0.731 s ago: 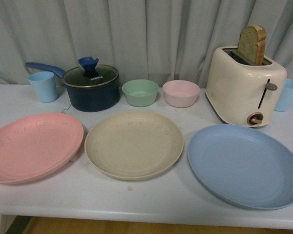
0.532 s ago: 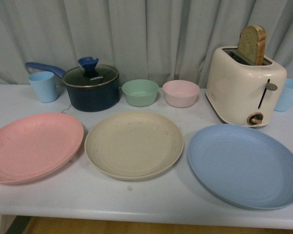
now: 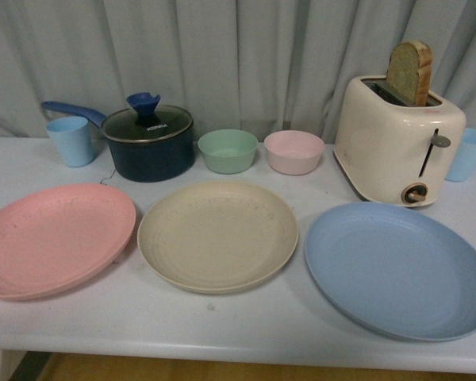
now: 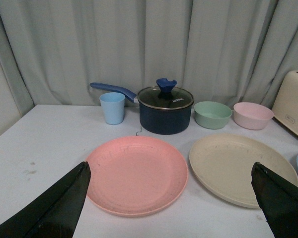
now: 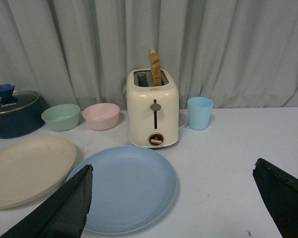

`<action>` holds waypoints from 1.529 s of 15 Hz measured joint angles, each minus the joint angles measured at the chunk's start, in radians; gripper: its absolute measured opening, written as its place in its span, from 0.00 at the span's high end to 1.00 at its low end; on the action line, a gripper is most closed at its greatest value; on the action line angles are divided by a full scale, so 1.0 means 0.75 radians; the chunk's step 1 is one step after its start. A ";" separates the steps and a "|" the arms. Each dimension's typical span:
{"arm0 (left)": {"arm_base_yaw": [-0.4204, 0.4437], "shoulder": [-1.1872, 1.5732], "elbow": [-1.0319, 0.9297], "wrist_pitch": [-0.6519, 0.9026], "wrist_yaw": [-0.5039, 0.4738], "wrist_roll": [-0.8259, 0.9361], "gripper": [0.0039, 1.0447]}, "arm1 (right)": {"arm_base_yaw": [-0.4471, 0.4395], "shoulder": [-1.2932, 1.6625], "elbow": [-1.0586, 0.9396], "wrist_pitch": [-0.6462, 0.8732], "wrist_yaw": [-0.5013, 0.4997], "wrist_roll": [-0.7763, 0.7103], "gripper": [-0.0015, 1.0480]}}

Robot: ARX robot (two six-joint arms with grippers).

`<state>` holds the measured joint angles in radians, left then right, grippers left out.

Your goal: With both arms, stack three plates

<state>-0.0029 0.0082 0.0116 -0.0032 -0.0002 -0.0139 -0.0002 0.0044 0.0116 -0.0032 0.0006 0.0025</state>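
Plates lie unstacked in a row on the table (image 3: 222, 329): the pink plate (image 3: 55, 238) to my left, the beige plate (image 3: 218, 234) in the middle, the blue plate (image 3: 397, 270) to my right, just beside one another, none overlapping. My left gripper (image 4: 170, 168) is spread wide and empty, facing pink and beige; my right gripper (image 5: 174, 168), equally wide and empty, faces blue. Behind the plates stand a lidded pot (image 3: 148, 147), green bowl (image 3: 228, 151), pink bowl (image 3: 293, 152) and toaster (image 3: 397, 147)

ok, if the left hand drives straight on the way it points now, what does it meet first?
Probably the lidded pot: the open left hand points almost level, above the plates. Depth is unclear from the wrist view, so not certain.
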 joint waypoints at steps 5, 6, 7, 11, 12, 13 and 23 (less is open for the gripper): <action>0.000 0.000 0.000 -0.001 0.000 0.000 0.06 | 0.000 0.000 0.000 0.000 0.000 0.000 0.06; 0.000 0.000 0.000 -0.001 0.000 0.000 0.06 | 0.000 0.000 0.000 0.000 0.000 0.000 0.06; 0.000 0.000 0.000 -0.001 0.000 0.000 0.06 | 0.000 0.000 0.000 0.000 0.000 0.000 0.06; 0.000 0.000 0.000 -0.001 0.000 0.000 0.06 | 0.000 0.000 0.000 0.000 0.000 0.000 0.06; 0.000 0.000 0.000 -0.001 0.000 0.000 0.06 | 0.000 0.000 0.000 0.000 0.000 0.000 0.06; 0.000 0.000 0.000 -0.001 0.000 0.000 0.06 | 0.000 0.000 0.000 0.000 0.000 0.000 0.06; 0.000 0.000 0.000 -0.001 0.000 0.000 0.06 | 0.000 0.000 0.000 0.000 0.000 0.000 0.06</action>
<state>-0.0029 0.0082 0.0116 -0.0036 -0.0002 -0.0139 -0.0002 0.0044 0.0116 -0.0032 0.0006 0.0025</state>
